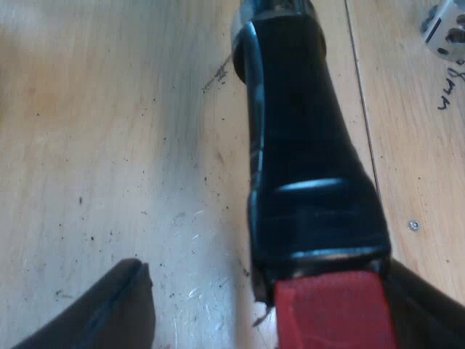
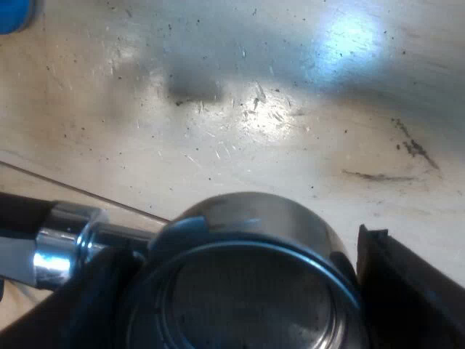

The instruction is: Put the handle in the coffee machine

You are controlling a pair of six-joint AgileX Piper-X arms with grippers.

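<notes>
Red end (image 1: pixel 330 313) of handle (image 1: pixel 305 145) sits closest, btwn left gripper (image 1: pixel 270 280) fingers (image 1: pixel 109 313). Jaws wide open: one finger well clear of handle, w/ table (image 1: pixel 109 145) showing in the gap; other finger just beside red end, can't tell if touching. Right gripper (image 2: pixel 232 291): jaws closed to basket width, fingers pressed on both sides of metal holder (image 2: pixel 254 218), table beneath. Blue obj (image 2: pixel 13 14) farther off.

Over table (image 2: pixel 290 87): holder (image 2: pixel 254 298) basket between fingers of right hand (image 2: pixel 232 280); handle (image 1: pixel 305 167) between fingers of left hand (image 1: pixel 272 280).
</notes>
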